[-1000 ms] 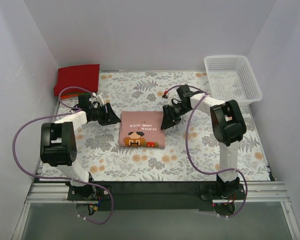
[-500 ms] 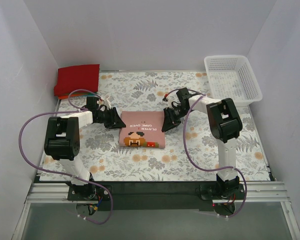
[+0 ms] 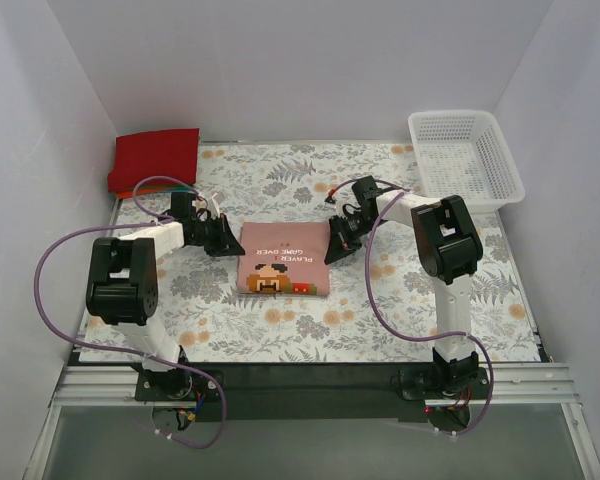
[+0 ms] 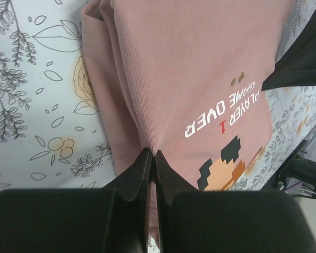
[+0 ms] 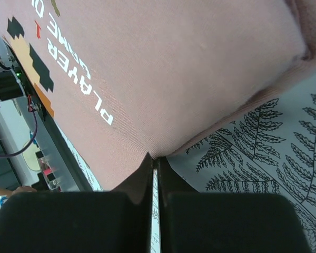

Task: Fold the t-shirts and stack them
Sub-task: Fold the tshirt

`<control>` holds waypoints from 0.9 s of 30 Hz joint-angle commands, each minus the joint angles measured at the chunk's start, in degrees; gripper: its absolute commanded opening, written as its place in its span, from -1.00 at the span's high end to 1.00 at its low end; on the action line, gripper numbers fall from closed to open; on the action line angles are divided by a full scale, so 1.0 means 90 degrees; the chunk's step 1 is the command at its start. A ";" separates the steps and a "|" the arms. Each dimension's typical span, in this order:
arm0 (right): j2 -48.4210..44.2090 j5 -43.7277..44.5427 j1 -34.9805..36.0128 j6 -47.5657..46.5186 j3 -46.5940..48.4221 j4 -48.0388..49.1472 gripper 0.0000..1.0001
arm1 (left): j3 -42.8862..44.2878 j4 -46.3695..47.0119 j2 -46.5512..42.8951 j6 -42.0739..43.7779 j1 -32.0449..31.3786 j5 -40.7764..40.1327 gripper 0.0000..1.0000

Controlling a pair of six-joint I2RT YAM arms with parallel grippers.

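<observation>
The dusty pink t-shirt [image 3: 283, 258], folded into a rectangle with the pixel face and text up, lies mid-table. My left gripper [image 3: 234, 243] is at its left edge; in the left wrist view the gripper [image 4: 151, 155] is shut, pinching a pucker of pink cloth [image 4: 200, 63]. My right gripper [image 3: 332, 248] is at the shirt's right edge; in the right wrist view it [image 5: 154, 158] is shut on the shirt's rim [image 5: 174, 68]. A folded red t-shirt [image 3: 158, 155] lies at the back left, with an orange edge showing under it.
A white lattice basket [image 3: 465, 160] stands at the back right. The floral table cloth [image 3: 280, 325] covers the table. White walls close in the left, back and right. The right gripper's dark body shows in the left wrist view [image 4: 305, 52].
Both grippers have moved down and shut at the pink shirt's side edges. The shirt lies where it was.
</observation>
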 commanded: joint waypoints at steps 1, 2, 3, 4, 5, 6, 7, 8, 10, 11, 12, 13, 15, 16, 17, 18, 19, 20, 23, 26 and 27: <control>0.0309 0.0974 0.0000 -0.0204 0.0020 0.0060 0.97 | 0.0184 -0.0237 -0.0545 0.0467 0.0114 -0.0682 1.00; 0.0299 0.1024 0.0000 -0.0204 0.0011 0.0070 0.97 | 0.0155 -0.0237 -0.0565 0.0593 0.0124 -0.0799 1.00; 0.0299 0.1092 0.0009 -0.0204 0.0001 0.0060 0.97 | 0.0125 -0.0237 -0.0546 0.0633 0.0144 -0.0936 1.00; 0.0280 0.1209 0.0000 -0.0204 -0.0009 0.0060 0.97 | 0.0116 -0.0228 -0.0497 0.0682 0.0173 -0.1082 1.00; 0.0279 0.1248 0.0000 -0.0214 0.0001 0.0041 0.97 | 0.0115 -0.0237 -0.0294 0.0808 0.0173 -0.1122 1.00; 0.0279 0.1278 0.0000 -0.0214 -0.0009 0.0041 0.97 | 0.0144 -0.0257 -0.0176 0.0838 0.0183 -0.1171 1.00; 0.0279 0.1336 0.0000 -0.0214 -0.0009 0.0031 0.97 | 0.0174 -0.0257 -0.0049 0.0858 0.0173 -0.1200 1.00; 0.0279 0.1375 0.0009 -0.0214 -0.0028 0.0031 0.97 | 0.0193 -0.0257 0.0098 0.0877 0.0173 -0.1220 1.00; 0.0289 0.1453 0.0010 -0.0233 -0.0019 0.0031 0.97 | 0.0271 -0.0208 0.0459 0.0868 0.0183 -0.1259 1.00; 0.0289 0.1454 0.0010 -0.0243 -0.0009 0.0021 0.97 | 0.0301 -0.0198 0.0547 0.0868 0.0173 -0.1259 1.00; 0.0299 0.1444 0.0000 -0.0263 0.0010 0.0002 0.97 | 0.0340 -0.0189 0.0693 0.0839 0.0183 -0.1240 1.00; 0.0289 0.1367 0.0009 -0.0282 0.0049 0.0002 0.97 | 0.0427 -0.0198 0.0733 0.0839 0.0173 -0.1172 1.00; 0.0250 0.1152 0.0010 -0.0360 0.0243 -0.0096 0.97 | 0.0486 -0.0247 0.0685 0.0819 0.0193 -0.0714 0.85; 0.0221 0.0861 0.0010 -0.0380 0.0312 -0.0144 0.97 | 0.0477 -0.0247 0.0492 0.0809 0.0212 -0.0538 0.74; 0.0134 0.0742 0.0000 -0.0399 0.0381 -0.0203 0.87 | 0.0438 -0.0247 0.0335 0.0829 0.0212 -0.0305 0.61; 0.0046 0.0664 0.0009 -0.0399 0.0420 -0.0232 0.50 | 0.0389 -0.0247 0.0198 0.0839 0.0222 -0.0060 0.47; -0.0071 0.0615 0.0010 -0.0457 0.0401 -0.0242 0.33 | 0.0321 -0.0247 -0.0113 0.0839 0.0222 0.0039 0.26; -0.0343 0.0595 0.0010 -0.0477 0.0343 -0.0233 0.17 | 0.0195 -0.0267 -0.0232 0.0868 0.0222 0.0156 0.19; -0.0822 0.0449 0.0000 -0.0526 0.0060 -0.0223 -0.11 | 0.0038 -0.0559 -0.0602 0.0975 0.0466 0.0488 0.10; -0.1174 0.0175 0.0019 -0.0556 -0.0330 -0.0233 -0.15 | -0.0226 -0.0803 -0.0876 0.0995 0.0476 0.0742 0.10; -0.1214 0.0107 0.0039 -0.0565 -0.0438 -0.0223 -0.15 | -0.0342 -0.0852 -0.0906 0.0995 0.0466 0.0762 0.10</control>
